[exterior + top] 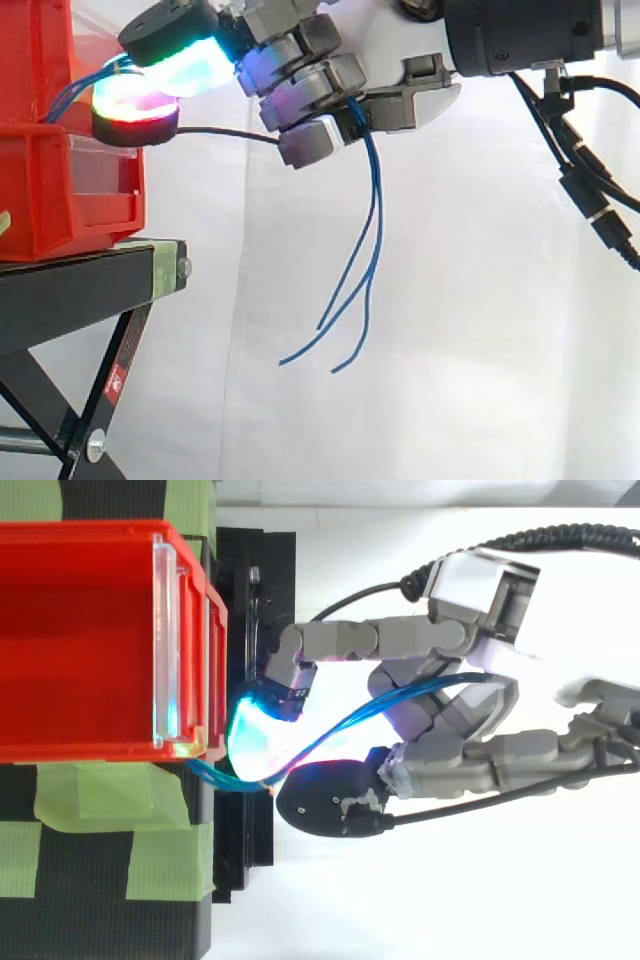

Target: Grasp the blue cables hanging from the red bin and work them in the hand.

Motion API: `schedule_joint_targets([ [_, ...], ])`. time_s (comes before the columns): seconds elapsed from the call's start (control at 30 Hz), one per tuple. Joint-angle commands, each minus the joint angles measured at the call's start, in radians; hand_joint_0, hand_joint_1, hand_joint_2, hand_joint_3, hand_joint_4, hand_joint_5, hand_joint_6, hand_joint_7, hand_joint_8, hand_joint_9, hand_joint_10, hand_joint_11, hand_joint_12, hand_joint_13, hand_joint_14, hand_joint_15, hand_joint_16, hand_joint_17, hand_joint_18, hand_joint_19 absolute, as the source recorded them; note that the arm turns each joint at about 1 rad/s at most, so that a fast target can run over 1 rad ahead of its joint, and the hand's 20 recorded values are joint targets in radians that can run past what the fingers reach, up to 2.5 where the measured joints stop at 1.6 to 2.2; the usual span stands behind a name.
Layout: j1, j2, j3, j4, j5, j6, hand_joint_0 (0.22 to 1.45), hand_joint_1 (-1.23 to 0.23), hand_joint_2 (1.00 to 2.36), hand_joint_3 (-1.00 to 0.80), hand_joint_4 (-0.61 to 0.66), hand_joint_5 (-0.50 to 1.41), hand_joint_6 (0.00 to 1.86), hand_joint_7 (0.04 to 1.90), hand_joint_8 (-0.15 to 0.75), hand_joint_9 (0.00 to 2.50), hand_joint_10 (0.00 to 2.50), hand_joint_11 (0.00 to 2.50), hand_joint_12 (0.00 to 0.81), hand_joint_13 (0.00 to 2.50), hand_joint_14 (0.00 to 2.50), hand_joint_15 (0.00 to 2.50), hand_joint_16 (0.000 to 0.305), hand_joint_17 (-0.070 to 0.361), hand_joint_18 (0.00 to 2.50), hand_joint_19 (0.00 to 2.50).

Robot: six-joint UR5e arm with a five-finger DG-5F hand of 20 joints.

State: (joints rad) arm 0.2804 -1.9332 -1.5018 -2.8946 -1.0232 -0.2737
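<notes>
Several thin blue cables (372,220) leave the front of the upper red bin (30,60), pass through my hand (330,85) and hang loose below it, their free ends dangling in the air right of the stand. In the top view the blue cables (345,723) arc from the red bin's (80,530) front corner into my hand (455,715). The hand reaches in from the right at bin height, its fingers curled round the cables. Its glowing fingertips (190,65) sit right at the bin's front; whether they touch it is unclear.
A second red bin (60,190) sits below the first on a black stand (70,285). Green tape (100,800) marks the stand's surface beside the bin. A white curtain hangs behind, with open air under the hand.
</notes>
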Motion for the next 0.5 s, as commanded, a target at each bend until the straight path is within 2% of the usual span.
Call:
schedule_joint_targets([
  [0.0, 0.0, 0.0, 0.0, -0.002, 0.0, -0.001, 1.09, -0.69, 1.0, 0.27, 0.23, 0.19, 0.96, 1.16, 0.277, 1.05, 2.5, 2.5, 0.411, 1.28, 2.5, 1.82, 0.041, 0.093, 1.34, 1.13],
  [0.03, 0.0, 0.0, 0.0, -0.002, 0.0, -0.001, 1.09, -0.69, 1.0, 0.29, 0.24, 0.15, 1.04, 1.14, 0.277, 1.05, 2.5, 2.5, 0.411, 1.28, 2.5, 1.82, 0.041, 0.093, 1.34, 1.13],
  [0.07, 0.0, 0.0, 0.0, -0.002, 0.0, -0.001, 1.07, -0.71, 1.0, 0.3, 0.26, 0.06, 1.23, 1.06, 0.277, 1.05, 2.5, 2.5, 0.411, 1.28, 2.5, 1.82, 0.041, 0.093, 1.34, 1.13],
  [0.1, 0.0, 0.0, 0.0, -0.002, 0.0, -0.001, 1.0, -0.73, 1.08, 0.28, 0.28, 0.05, 1.25, 1.05, 0.277, 1.05, 2.5, 2.5, 0.411, 1.28, 2.5, 1.82, 0.041, 0.093, 1.34, 1.13],
  [0.2, 0.0, 0.0, 0.0, -0.002, 0.0, -0.001, 0.94, -0.75, 1.0, 0.19, 0.31, 0.01, 1.29, 1.02, 0.277, 1.05, 2.5, 2.5, 0.411, 1.28, 2.5, 1.82, 0.041, 0.093, 1.34, 1.13],
  [0.3, 0.0, 0.0, 0.0, 0.003, 0.0, -0.001, 0.86, -0.71, 1.01, -0.05, 0.31, 0.01, 1.28, 1.02, 0.277, 1.05, 2.5, 2.5, 0.411, 1.28, 2.5, 1.82, 0.041, 0.093, 1.34, 1.13],
  [0.37, 0.0, 0.0, 0.0, 0.003, 0.0, -0.001, 0.82, -0.68, 1.02, -0.33, 0.28, 0.07, 1.16, 1.09, 0.277, 1.05, 2.5, 2.5, 0.411, 1.28, 2.5, 1.82, 0.041, 0.093, 1.34, 1.13],
  [0.47, 0.0, -0.001, 0.0, 0.0, 0.0, -0.001, 0.81, -0.65, 1.02, -0.49, 0.28, 0.13, 1.02, 1.12, 0.277, 1.05, 2.5, 2.5, 0.411, 1.28, 2.5, 1.82, 0.041, 0.093, 1.34, 1.13],
])
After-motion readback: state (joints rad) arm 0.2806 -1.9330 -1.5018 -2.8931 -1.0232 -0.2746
